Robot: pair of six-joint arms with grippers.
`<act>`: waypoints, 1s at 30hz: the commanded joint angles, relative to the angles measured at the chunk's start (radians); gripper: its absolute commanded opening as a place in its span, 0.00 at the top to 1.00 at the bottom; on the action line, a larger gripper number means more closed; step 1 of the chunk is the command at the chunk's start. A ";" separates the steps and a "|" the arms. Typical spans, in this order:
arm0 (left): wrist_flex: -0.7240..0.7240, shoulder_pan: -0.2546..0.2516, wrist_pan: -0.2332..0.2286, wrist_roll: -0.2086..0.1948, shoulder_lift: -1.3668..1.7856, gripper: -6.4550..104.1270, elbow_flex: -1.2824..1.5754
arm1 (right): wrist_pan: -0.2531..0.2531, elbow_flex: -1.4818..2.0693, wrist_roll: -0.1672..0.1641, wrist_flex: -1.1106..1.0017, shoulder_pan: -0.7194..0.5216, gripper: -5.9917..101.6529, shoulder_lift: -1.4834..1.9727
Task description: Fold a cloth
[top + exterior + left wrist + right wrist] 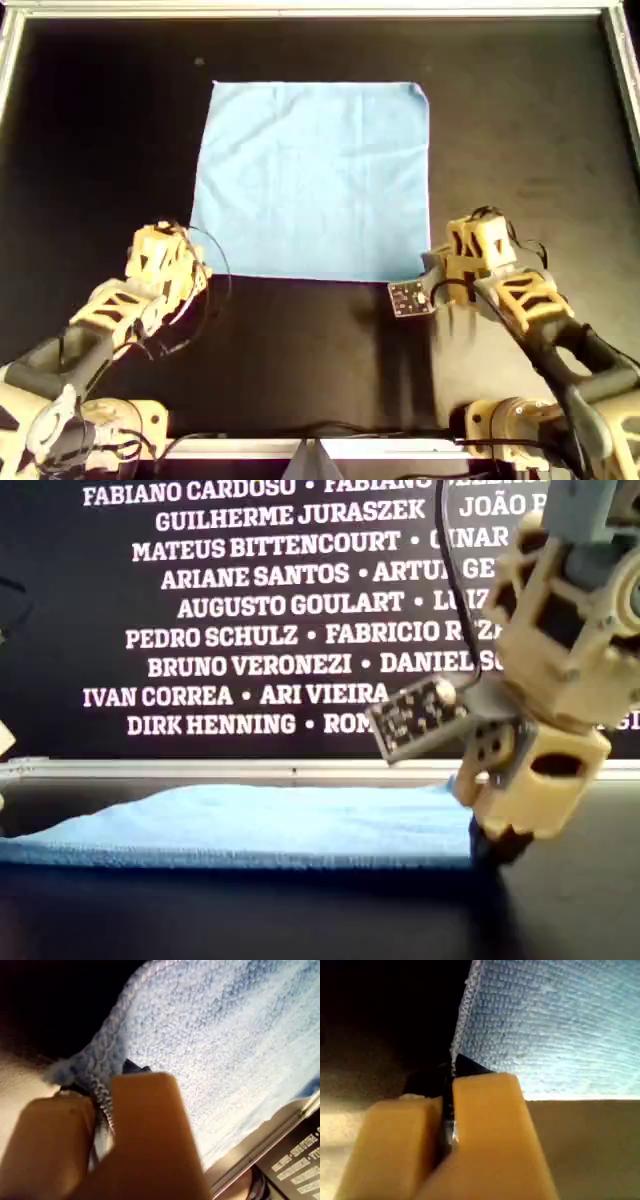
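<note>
The light-blue cloth (312, 180) lies spread flat on the black table, seen low across its width in the exterior view (260, 825). My first gripper (102, 1095) is shut on a corner of the cloth (210, 1050). My second gripper (449, 1080) is shut on another corner of the cloth (555, 1025). In the overhead view one arm's gripper (185, 262) is at the cloth's near left corner and the other arm's gripper (445, 265) at its near right corner. The wrist views do not show which arm is which. The exterior view shows one gripper (495, 845) down at a corner.
A metal rail (320, 10) frames the black table (110, 150). A small circuit board (406, 297) hangs off the arm on the overhead view's right and also shows in the exterior view (420, 715). A black banner with white names (250, 610) stands behind the far rail.
</note>
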 commanded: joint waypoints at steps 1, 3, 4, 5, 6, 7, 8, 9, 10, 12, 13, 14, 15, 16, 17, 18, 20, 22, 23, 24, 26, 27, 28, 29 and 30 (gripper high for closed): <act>0.014 -0.008 -0.009 0.003 0.046 0.95 -0.002 | 0.009 -0.025 0.006 -0.020 -0.008 0.96 0.074; 0.014 -0.009 -0.009 0.005 0.061 0.95 -0.018 | 0.009 -0.038 0.006 -0.023 -0.008 0.96 0.074; 0.012 -0.009 -0.009 0.005 0.069 0.95 -0.020 | 0.009 -0.041 0.006 -0.035 -0.008 0.96 0.074; 0.012 -0.012 -0.009 0.005 0.078 0.95 -0.023 | 0.009 -0.051 0.006 -0.038 -0.008 0.96 0.074; 0.011 -0.012 -0.009 0.005 0.087 0.95 -0.026 | 0.009 -0.066 0.006 -0.038 -0.008 0.96 0.074; 0.009 -0.014 -0.009 0.005 0.097 0.95 -0.040 | 0.009 -0.091 0.006 -0.038 -0.008 0.96 0.064; 0.009 -0.014 -0.011 0.005 0.104 0.95 -0.063 | 0.009 -0.117 0.006 -0.038 -0.009 0.96 0.054; 0.009 -0.009 -0.011 0.005 0.104 0.95 -0.095 | 0.011 -0.146 0.006 -0.038 -0.009 0.96 0.049; 0.009 -0.009 -0.025 0.005 0.097 0.95 -0.130 | 0.011 -0.173 0.006 -0.038 -0.009 0.96 0.048; 0.009 -0.008 -0.028 0.006 0.089 0.95 -0.207 | 0.011 -0.221 0.006 -0.038 -0.009 0.96 0.048; 0.009 -0.008 -0.028 0.006 0.087 0.95 -0.249 | 0.011 -0.247 0.006 -0.038 -0.009 0.96 0.048; 0.009 -0.008 -0.028 0.006 0.081 0.95 -0.287 | 0.011 -0.273 0.006 -0.038 -0.011 0.96 0.048; 0.008 -0.006 -0.028 0.006 0.067 0.95 -0.324 | 0.011 -0.301 0.006 -0.038 -0.012 0.96 0.046; 0.008 -0.006 -0.028 0.006 0.049 0.95 -0.365 | 0.011 -0.327 0.006 -0.038 -0.017 0.96 0.046; 0.008 -0.006 -0.028 0.006 0.028 0.95 -0.413 | 0.011 -0.353 0.006 -0.038 -0.025 0.96 0.044; 0.008 -0.006 -0.028 0.006 0.000 0.95 -0.459 | 0.011 -0.380 0.006 -0.040 -0.028 0.96 0.044; 0.009 -0.006 -0.028 0.006 -0.077 0.95 -0.549 | 0.011 -0.439 -0.002 -0.040 -0.043 0.96 0.032; 0.009 -0.005 -0.028 0.006 -0.158 0.95 -0.635 | 0.011 -0.503 -0.003 -0.040 -0.060 0.96 -0.002; 0.009 0.000 -0.028 0.006 -0.196 0.95 -0.680 | 0.011 -0.537 -0.005 -0.040 -0.066 0.96 -0.025; 0.009 0.009 -0.028 0.006 -0.235 0.95 -0.723 | 0.011 -0.569 -0.008 -0.040 -0.072 0.96 -0.051; 0.008 0.031 -0.028 0.006 -0.304 0.95 -0.810 | 0.011 -0.640 -0.009 -0.040 -0.084 0.96 -0.115; 0.008 0.046 -0.028 0.006 -0.334 0.95 -0.856 | 0.008 -0.684 -0.009 -0.040 -0.091 0.96 -0.155; 0.008 0.060 -0.020 0.006 -0.370 0.95 -0.900 | 0.002 -0.732 -0.009 -0.040 -0.094 0.96 -0.196; 0.005 0.072 -0.017 0.006 -0.410 0.95 -0.946 | 0.002 -0.776 -0.009 -0.040 -0.095 0.96 -0.239; 0.003 0.083 -0.012 0.006 -0.454 0.95 -0.994 | -0.003 -0.824 -0.009 -0.040 -0.098 0.96 -0.276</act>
